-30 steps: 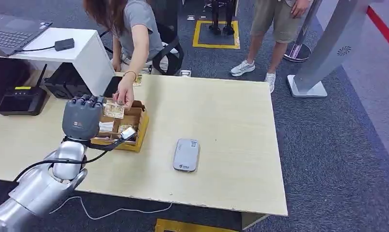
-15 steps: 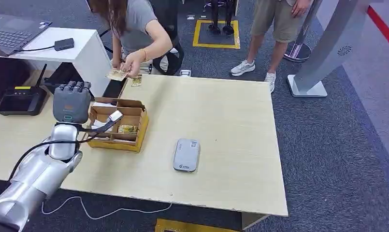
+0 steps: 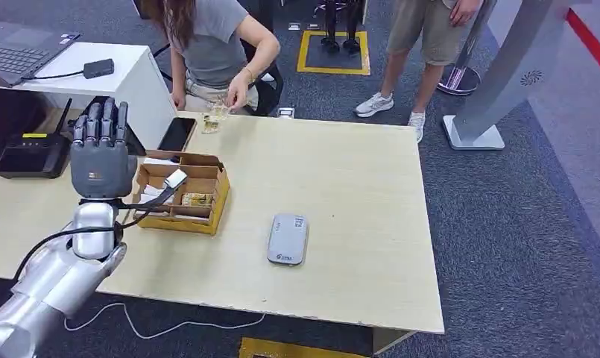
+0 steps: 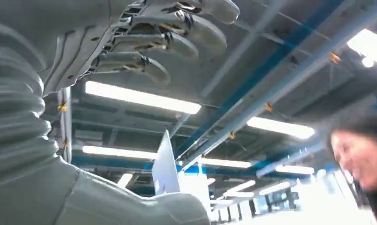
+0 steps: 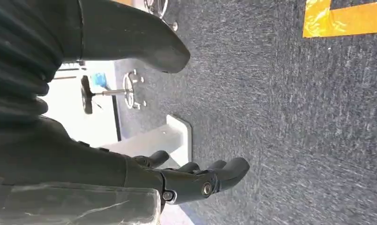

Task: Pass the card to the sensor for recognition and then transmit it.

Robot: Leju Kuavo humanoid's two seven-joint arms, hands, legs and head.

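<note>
Head view. Left hand [image 3: 100, 153] raised at the left of the frame, back of the hand to the camera, fingers [image 3: 103, 119] straight and pointing up. The wrist camera mount sticks out at its right side, over the cardboard box [image 3: 218, 200]; the hand is open and empty. The box sits left of centre on the pale wooden table [image 3: 341, 194], divided into compartments, with cards [image 3: 197, 199] lying inside. Grey card sensor [image 3: 287, 239] lies flat below centre, to the right of the box and apart from it. A black phone [image 3: 177, 134] lies at the table's far edge, above the box. A seated person [image 3: 215, 45] at upper centre has a hand [image 3: 233, 98] at that far edge, on small cards [image 3: 215, 118]. A second person [image 3: 423, 37] stands at the upper right. A black radio unit [image 3: 30, 153] rests at far left.

Left wrist view. The hand [image 4: 144, 37] runs across the upper left, fingers extended and slightly spread. A pale panel stands in the background at lower centre, beyond the thumb [image 4: 139, 206]; the hand holds nothing. Ceiling strip lights [image 4: 139, 97] beyond.

Right wrist view. Right hand [image 5: 191, 178] hangs over dark carpet [image 5: 294, 117], fingers loosely curved and apart, nothing in them.
</note>
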